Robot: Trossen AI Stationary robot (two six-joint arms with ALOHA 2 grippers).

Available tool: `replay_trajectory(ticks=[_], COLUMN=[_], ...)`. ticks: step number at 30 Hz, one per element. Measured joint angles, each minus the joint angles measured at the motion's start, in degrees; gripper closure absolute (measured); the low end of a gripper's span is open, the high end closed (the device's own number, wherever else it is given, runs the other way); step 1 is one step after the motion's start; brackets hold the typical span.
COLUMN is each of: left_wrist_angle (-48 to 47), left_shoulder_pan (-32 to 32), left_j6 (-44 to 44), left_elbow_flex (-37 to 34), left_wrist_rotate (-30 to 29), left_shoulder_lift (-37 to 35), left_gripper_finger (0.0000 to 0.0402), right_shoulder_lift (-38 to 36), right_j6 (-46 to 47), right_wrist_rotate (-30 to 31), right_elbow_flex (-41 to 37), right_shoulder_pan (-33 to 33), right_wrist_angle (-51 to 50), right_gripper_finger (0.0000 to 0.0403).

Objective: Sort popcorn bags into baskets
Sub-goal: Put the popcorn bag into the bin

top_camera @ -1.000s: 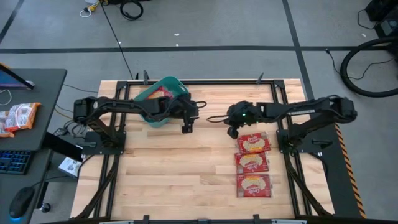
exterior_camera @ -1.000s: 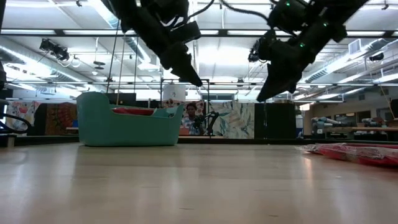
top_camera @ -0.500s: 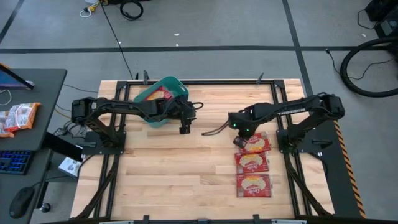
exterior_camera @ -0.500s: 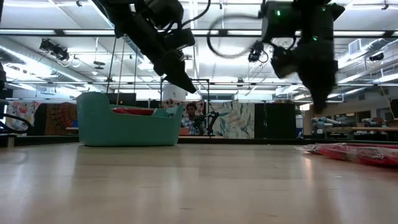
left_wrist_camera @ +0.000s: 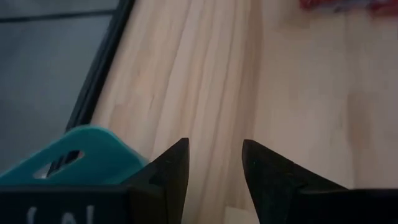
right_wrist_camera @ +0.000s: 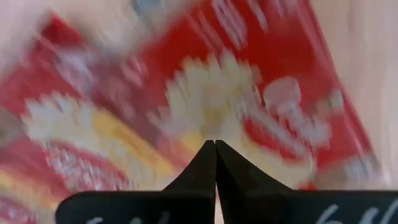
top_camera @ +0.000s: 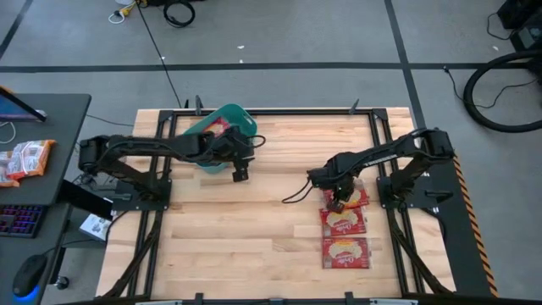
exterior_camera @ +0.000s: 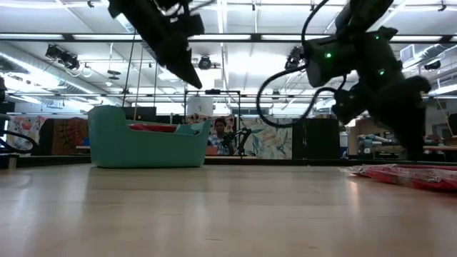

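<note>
From above, the wooden bench is carrying three popcorn bags in a column at its right, and the teal basket at the far left is already holding red packets. The right gripper is dropping onto the top bag, having swung down from mid-bench, so the next pick seems under way. The left gripper is hanging beside the basket, drawn back toward its base since earlier.

At bench level, the right arm is reaching lower than before, toward the bags; the left gripper is hovering high beside the basket.

The left wrist view is showing its fingers parted and holding nothing.

The right wrist view is showing its fingertips pressed together just above a bag; they will need to open before grasping.
</note>
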Motion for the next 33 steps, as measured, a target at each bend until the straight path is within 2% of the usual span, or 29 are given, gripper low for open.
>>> replay_trajectory(ticks=[4, 8, 12, 16, 23, 25, 28, 33], left_wrist_angle=[0.37, 0.67, 0.42, -0.96, -0.47, 0.16, 1.98, 7.24], left_shoulder_pan=[-0.46, -0.68, -0.72, -0.7, -0.7, -0.72, -0.89, -2.4], left_j6=[-0.99, -0.97, -0.97, -0.95, -1.02, -2.28, -3.95, -3.75], left_elbow_flex=[0.0, 0.04, 0.04, 0.04, 0.04, 0.04, -0.98, -1.93], left_wrist_rotate=[-0.18, -0.21, -0.18, -0.16, 4.42, 4.5, 4.46, 4.39], left_shoulder_lift=[-3.2, -3.93, -3.84, -3.8, -3.74, -3.45, -1.57, 4.15], left_gripper_finger=[0.0249, 0.0249, 0.0249, 0.0249, 0.0249, 0.0249, 0.0249, 0.0249], right_shoulder_lift=[1.79, 4.27, 6.0, 4.18, -2.68, -5.31, -9.58, -16.84], right_j6=[-3.71, -10.34, -16.63, -20.53, -22.42, -23.88, -24.48, -24.77], right_wrist_rotate=[0.84, 0.37, -0.25, 1.18, 14.03, 17.2, 17.96, 18.38], right_elbow_flex=[0.31, 2.56, 5.9, 9.4, 9.33, 7.93, 3.86, -4.3], right_shoulder_pan=[-1.1, -2.58, -3.76, -3.9, -3.75, -4.41, -7.15, -12.65], right_wrist_angle=[10.1, 27.48, 38.04, 33.64, 23.46, 24.21, 28.68, 42.63], right_gripper_finger=[0.0398, 0.0397, 0.0396, 0.0396, 0.0395, 0.0395, 0.0395, 0.0396])
